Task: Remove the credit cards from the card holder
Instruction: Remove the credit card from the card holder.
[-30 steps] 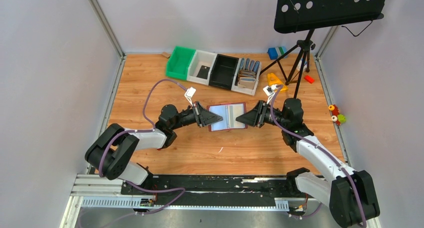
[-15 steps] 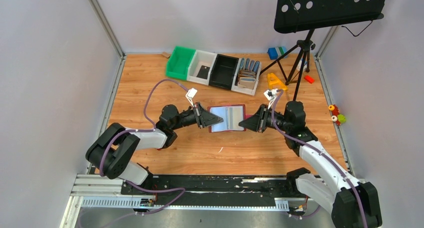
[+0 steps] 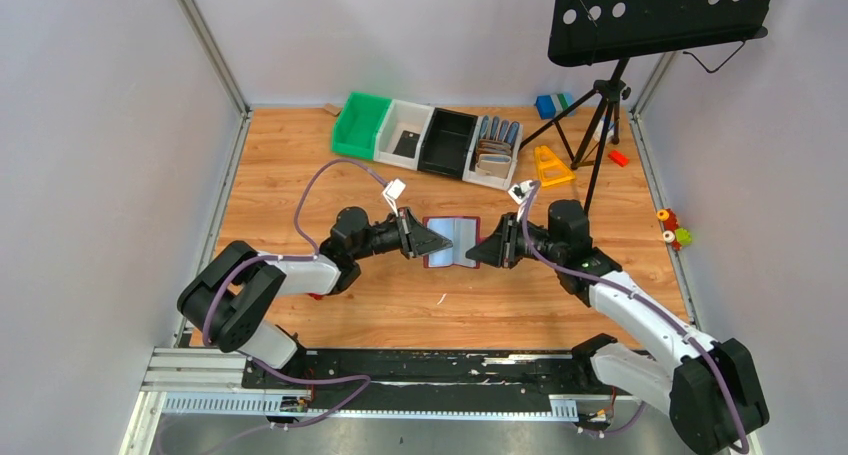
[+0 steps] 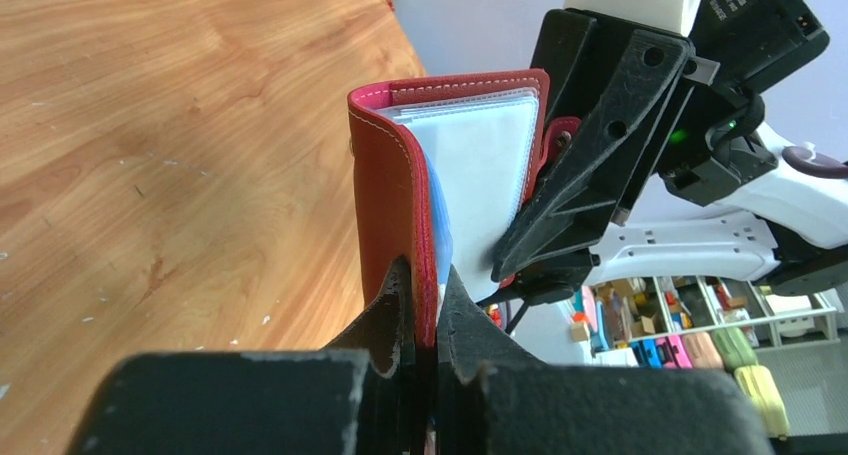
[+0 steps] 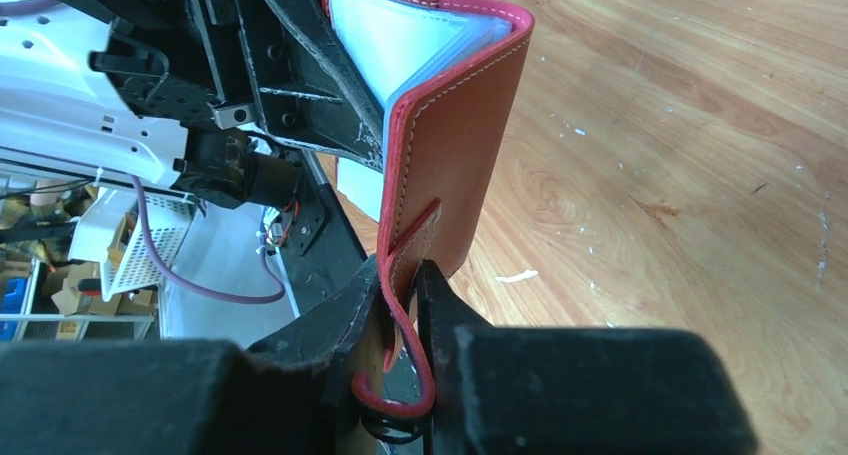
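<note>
The maroon card holder [image 3: 452,242] hangs between my two grippers above the table, folded partway into a V. My left gripper [image 3: 432,241] is shut on the edge of its left cover. My right gripper [image 3: 478,250] is still partly open around its right cover at the snap tab. In the left wrist view the holder [image 4: 390,175] stands in my jaws [image 4: 425,305] with pale clear sleeves [image 4: 480,165] inside. In the right wrist view the holder [image 5: 460,135] and its red tab sit in my jaws [image 5: 402,295]. I cannot make out any credit cards in the sleeves.
A green bin [image 3: 362,125], a white bin [image 3: 388,135] with a small dark flat piece in it, a black bin [image 3: 447,142] and a white bin of upright wallets [image 3: 493,152] line the back. A music stand tripod [image 3: 598,110] and a yellow piece [image 3: 548,162] stand at the back right.
Both grippers have moved toward each other. The card holder has gone from spread wide open to folded partway between them.
</note>
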### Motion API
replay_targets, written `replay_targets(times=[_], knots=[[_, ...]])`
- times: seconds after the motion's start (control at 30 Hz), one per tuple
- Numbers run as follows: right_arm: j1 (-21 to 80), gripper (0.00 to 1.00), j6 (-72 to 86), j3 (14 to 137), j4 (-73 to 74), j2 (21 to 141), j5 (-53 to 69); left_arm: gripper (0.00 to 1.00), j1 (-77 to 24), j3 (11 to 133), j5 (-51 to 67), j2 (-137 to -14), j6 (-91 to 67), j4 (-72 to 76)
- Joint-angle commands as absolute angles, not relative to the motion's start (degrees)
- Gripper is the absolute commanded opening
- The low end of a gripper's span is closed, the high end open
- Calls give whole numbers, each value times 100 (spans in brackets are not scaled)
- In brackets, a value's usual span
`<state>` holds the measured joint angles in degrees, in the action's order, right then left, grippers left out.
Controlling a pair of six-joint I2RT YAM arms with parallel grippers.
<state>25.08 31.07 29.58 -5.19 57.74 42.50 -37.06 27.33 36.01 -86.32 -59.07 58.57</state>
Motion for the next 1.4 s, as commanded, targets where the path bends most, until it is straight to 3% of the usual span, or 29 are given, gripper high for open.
replay_targets(times=[0.0, 0.13, 0.23, 0.57, 0.67, 0.83, 0.97, 1.2, 1.37], knots=[[2634, 15, 2884, 3217, -549, 5906, 3863, 0, -3928, 3081, 3826, -8521, -5650, 5896], [2650, 7, 2950, 3175, -677, 6010, 3985, 0, -3953, 3077, 3694, -8460, -5371, 5456], [2654, 6, 3190, 3054, -1164, 6103, 4306, 0, -3966, 3095, 3648, -8536, -5239, 5249], [2654, 19, 3469, 2769, -1682, 6380, 4340, 0, -3999, 3103, 3613, -8786, -5204, 5183], [2654, 27, 3497, 2670, -1886, 6397, 4377, 0, -4007, 3106, 3649, -8802, -5218, 5211], [2649, 24, 3466, 2647, -1895, 6348, 4355, 0, -4008, 3129, 3655, -8797, -5238, 5214], [2652, 16, 3392, 2683, -1734, 6346, 4303, 0, -4008, 3146, 3660, -8783, -5256, 5203], [2650, 23, 3458, 2621, -1992, 6363, 4548, 0, -4058, 3190, 3682, -8826, -5256, 5177], [2654, 20, 3499, 2635, -2036, 6457, 4595, 0, -4078, 3202, 3674, -8783, -5241, 5132]])
